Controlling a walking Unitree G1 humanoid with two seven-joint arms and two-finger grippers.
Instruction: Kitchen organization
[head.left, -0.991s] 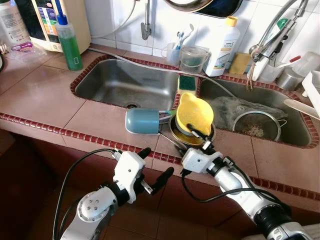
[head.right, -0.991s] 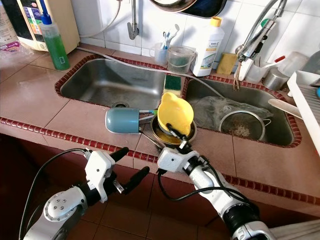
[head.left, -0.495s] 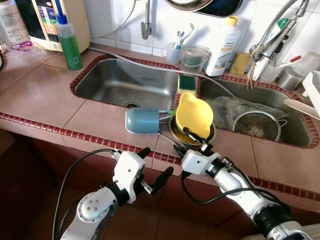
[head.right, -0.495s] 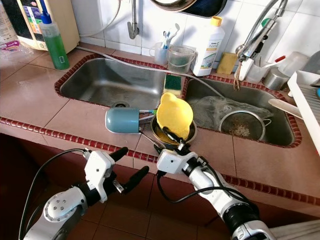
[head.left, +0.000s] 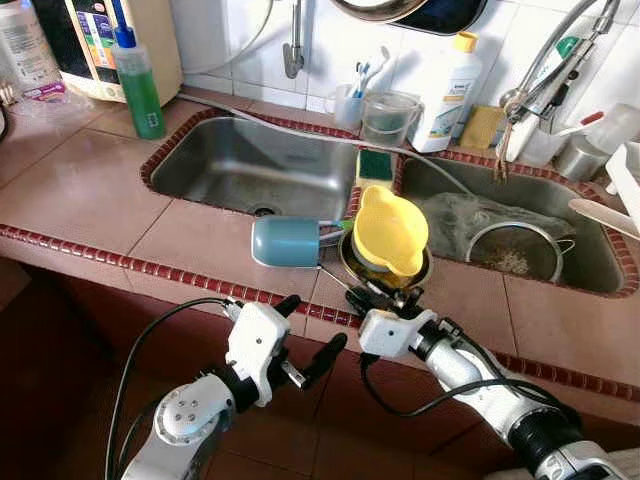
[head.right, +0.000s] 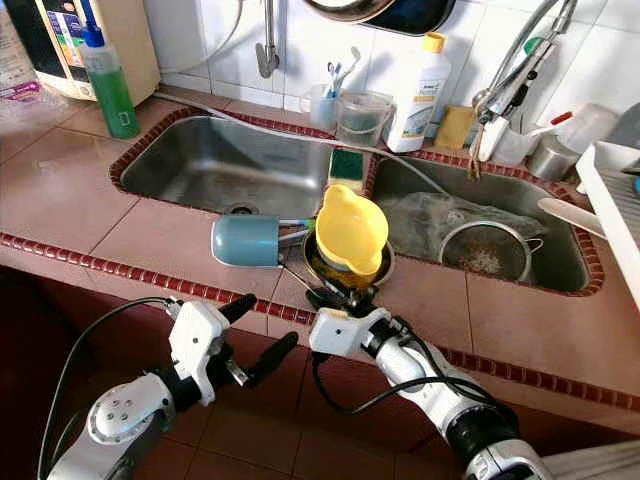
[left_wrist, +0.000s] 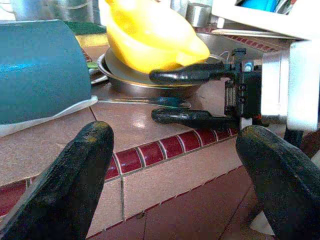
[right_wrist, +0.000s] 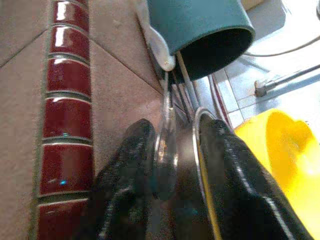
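Observation:
A yellow plastic jug (head.left: 390, 235) rests tilted in a steel bowl (head.left: 347, 262) on the tiled counter between the two sinks. A teal cup (head.left: 285, 242) lies on its side just left of the bowl, with cutlery handles poking out of it. My right gripper (head.left: 385, 297) is at the bowl's near rim. Its fingers are parted: one lies over the rim, the other on the counter beside a spoon handle (right_wrist: 167, 145). My left gripper (head.left: 316, 322) is open at the counter's front edge, holding nothing.
The left sink (head.left: 250, 165) is behind the cup. The right sink holds a strainer (head.left: 515, 250) and a plastic bag. A sponge (head.left: 375, 165), a green soap bottle (head.left: 138, 85), a white bottle (head.left: 445, 90) and a dish rack (head.left: 625, 175) stand around them.
The yellow jug still rests tilted in the steel bowl. My right gripper has drawn back and down to the bowl's near rim. The left arm has not moved.

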